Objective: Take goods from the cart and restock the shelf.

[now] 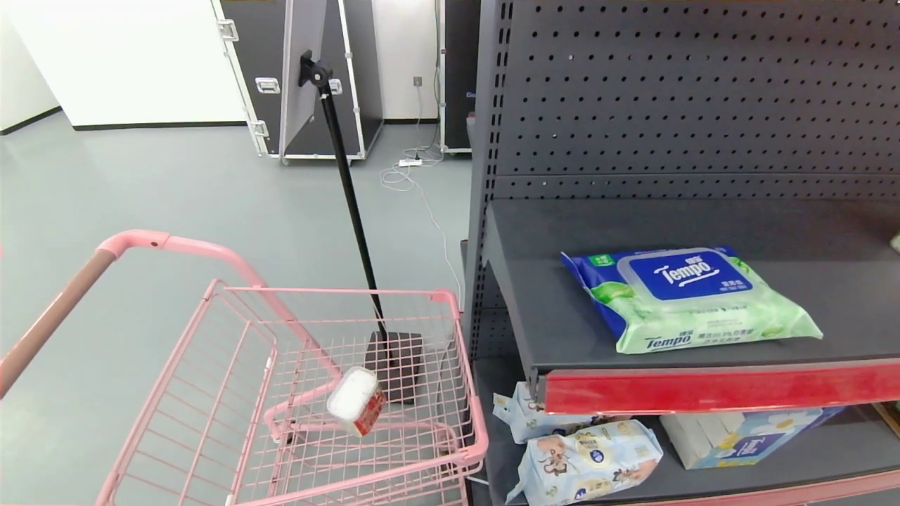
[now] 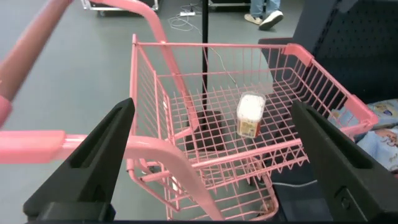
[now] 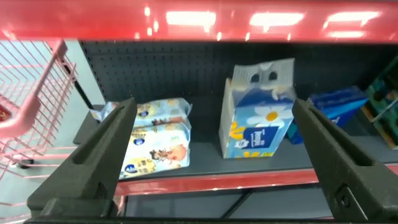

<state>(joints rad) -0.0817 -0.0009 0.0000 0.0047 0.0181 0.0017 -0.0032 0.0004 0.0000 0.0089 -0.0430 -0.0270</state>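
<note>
**Head view.** The cart [image 1: 450,299] stands on the robot's left, hard against the end of the shelf [image 1: 534,309]. One container [image 1: 356,400] is counted in the cart. It has a white lid and a red label, and it lies tilted on the wire floor near the corner closest to the shelf. One green-and-blue wipes pack [image 1: 685,299] lies flat on the upper board. On the lower board, two pale packs [image 1: 587,460] and one tissue pack [image 1: 745,436] are counted. Since the cart lies on the left, the left arm is judged the nearer one for the pick.

**Left wrist view.** The left gripper [image 2: 212,106] is spread wide and holds nothing. It is poised above the handle end of the cart [image 2: 211,45]. The container [image 2: 250,114] lies ahead of and below the gripper, well apart from it. It falls within the span of the two fingers, though closer to one finger than to the other. Its lid is turned up toward the gripper, and its long axis is judged to run roughly along the approach line rather than across it. A descent forward into the basket is therefore called for.

**Right wrist view.** The right gripper [image 3: 214,102] is likewise spread wide and empty. It is held low, facing the lower board beneath the red rail [image 3: 199,18]. Ahead of it are two pale packs [image 3: 155,140] lying one behind the other, one upright tissue pack [image 3: 258,112] and one blue pack [image 3: 339,106]. A corner of the cart [image 3: 31,93] appears to one side.
</note>
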